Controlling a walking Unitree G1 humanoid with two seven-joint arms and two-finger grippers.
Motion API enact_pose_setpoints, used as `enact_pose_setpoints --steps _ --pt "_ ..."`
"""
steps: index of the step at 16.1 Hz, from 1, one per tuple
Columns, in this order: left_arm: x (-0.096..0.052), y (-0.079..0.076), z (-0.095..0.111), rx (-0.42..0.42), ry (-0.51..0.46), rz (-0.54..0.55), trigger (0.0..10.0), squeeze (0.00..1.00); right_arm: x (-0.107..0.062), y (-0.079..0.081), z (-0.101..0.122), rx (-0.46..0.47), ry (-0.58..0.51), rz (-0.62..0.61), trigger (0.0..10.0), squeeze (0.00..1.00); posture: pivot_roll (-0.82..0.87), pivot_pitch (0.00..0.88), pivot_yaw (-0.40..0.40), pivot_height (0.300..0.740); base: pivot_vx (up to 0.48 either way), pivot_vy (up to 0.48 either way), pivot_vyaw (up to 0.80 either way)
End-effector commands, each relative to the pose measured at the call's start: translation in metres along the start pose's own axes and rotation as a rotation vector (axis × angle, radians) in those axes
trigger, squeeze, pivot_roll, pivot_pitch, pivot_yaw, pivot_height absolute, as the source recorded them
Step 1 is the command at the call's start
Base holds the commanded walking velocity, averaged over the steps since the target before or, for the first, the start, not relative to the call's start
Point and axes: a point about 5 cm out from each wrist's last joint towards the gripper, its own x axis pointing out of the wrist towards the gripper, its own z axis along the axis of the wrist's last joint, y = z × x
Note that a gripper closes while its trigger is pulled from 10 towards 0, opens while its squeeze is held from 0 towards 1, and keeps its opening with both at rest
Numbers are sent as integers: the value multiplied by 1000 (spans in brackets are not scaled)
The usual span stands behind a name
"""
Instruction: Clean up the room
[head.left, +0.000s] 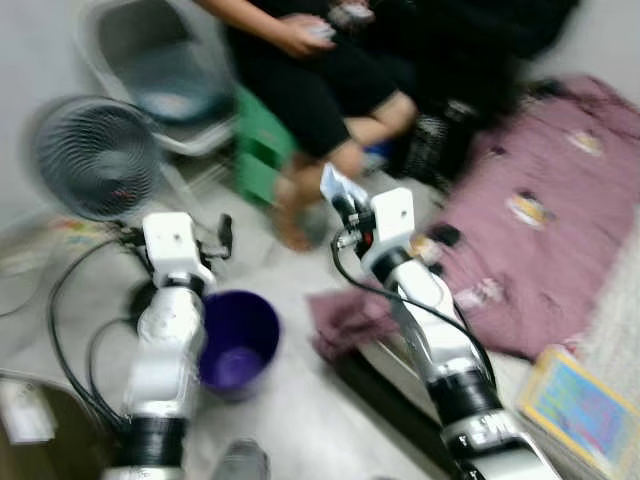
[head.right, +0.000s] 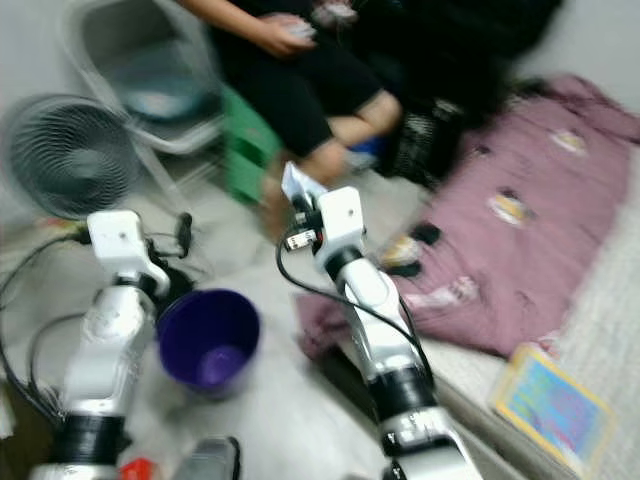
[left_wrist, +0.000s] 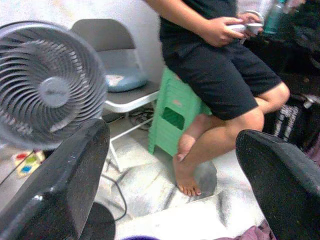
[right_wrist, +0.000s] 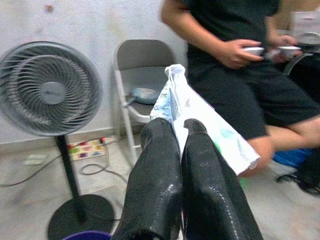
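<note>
Silver forearms fill the foreground of the blurred left eye view, one each side of the purple bin, which stands on the pale floor. Left of the bin, the left gripper is raised just above the rim level; right of the bin and higher, the right gripper holds a white plastic wrapper. A crumpled mauve cloth lies just right of the bin, and a pink blanket spreads farther right. Beyond the bin sit a grey fan, a grey folding chair and a person on a green stool.

Right eye view: the same layout, with a colourful book well to the right of the bin, at the blanket's near edge.

Left wrist view: the two black fingers stand wide apart with nothing between them; the fan, chair, stool and the person's bare foot lie ahead, and a sliver of the bin's rim shows at the frame edge.

Right wrist view: the fingers are pressed together, pinching the wrapper, which sticks up beyond their tips, above the bin's rim.
</note>
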Motion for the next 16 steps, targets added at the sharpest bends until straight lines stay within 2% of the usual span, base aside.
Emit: enact_pose_setpoints --steps 1,4,7,11,16 --pt "0 -3 3 6 -11 -17 10000 0 -1 -4 -2 -3 9 -9 10000 0 100 0 -60 740 0 0 800" --pt "2 -10 4 -10 -18 -72 10000 0 -3 -7 -3 -6 8 -24 10000 0 74 0 -47 740 0 0 800" --pt "3 -20 6 -51 -26 -146 10000 0 -4 -10 -2 0 4 -47 10000 0 60 0 -39 740 0 0 0" --pt "2 -22 6 -71 -27 -157 10000 0 -4 -11 -2 -2 7 -51 10000 0 60 0 -43 740 0 0 0" --pt "0 -22 6 -86 -27 -166 10000 0 -4 -11 -2 -1 9 -52 10000 0 60 0 -43 740 288 0 0"
